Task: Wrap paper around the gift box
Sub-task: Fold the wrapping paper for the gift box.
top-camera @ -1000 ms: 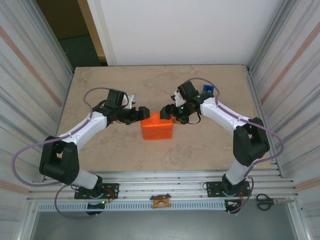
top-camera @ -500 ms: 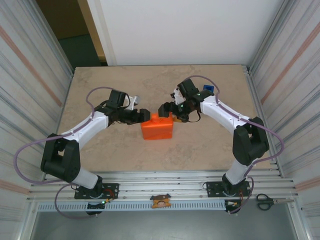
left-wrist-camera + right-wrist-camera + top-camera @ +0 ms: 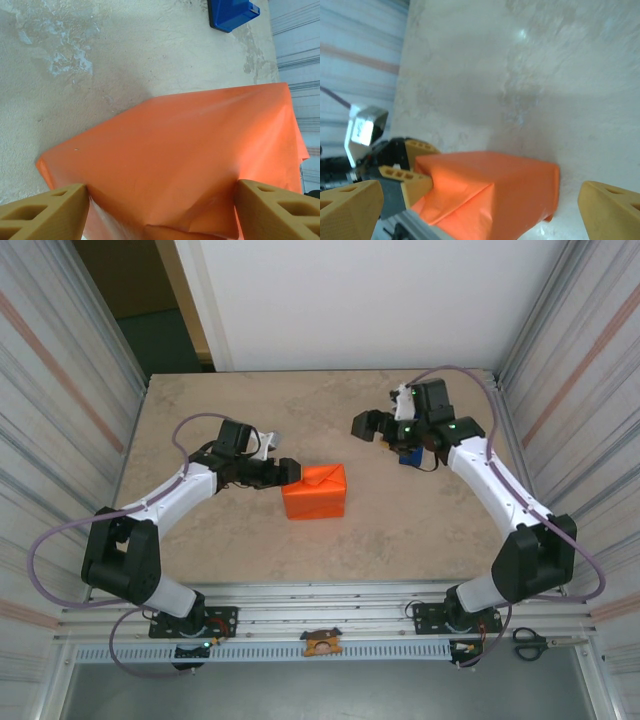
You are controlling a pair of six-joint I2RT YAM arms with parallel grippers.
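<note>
Well, the wrap looks mostly done, imo: the paper (image 3: 316,492) is folded into a tidy parcel mid-worktop, and the gift box is presumably inside it, covered on every side I can see. A diagonal crease runs across the top, so I'd say we're at the end-flap stage, i.e. holding folds down and fixing them.

The left gripper (image 3: 288,471) sits right at the parcel's left end. Seen from its wrist, the fingers (image 3: 42,215) stand far apart w/ the orange sheet spanning the whole gap and touching at least the one pad. I can't tell whether it's squeezing that end or just straddling it.

The right gripper (image 3: 363,425) hangs over bare worktop (image 3: 200,410), beyond the parcel's far right corner and apart from it, jaws spread wide and nothing in them. The blue tape dispenser (image 3: 409,456) is just beside its wrist.

Next move, prob.: the right gripper goes for the tape, or comes down on the right-hand end to press that flap. Either way the left side has to keep the fold pinned, since thin paper like this will likely spring open if let go. From the right wrist the parcel lies low in view, between the two fingertips but farther off, and its near end looks a bit loose and crumpled, so that needs care.
</note>
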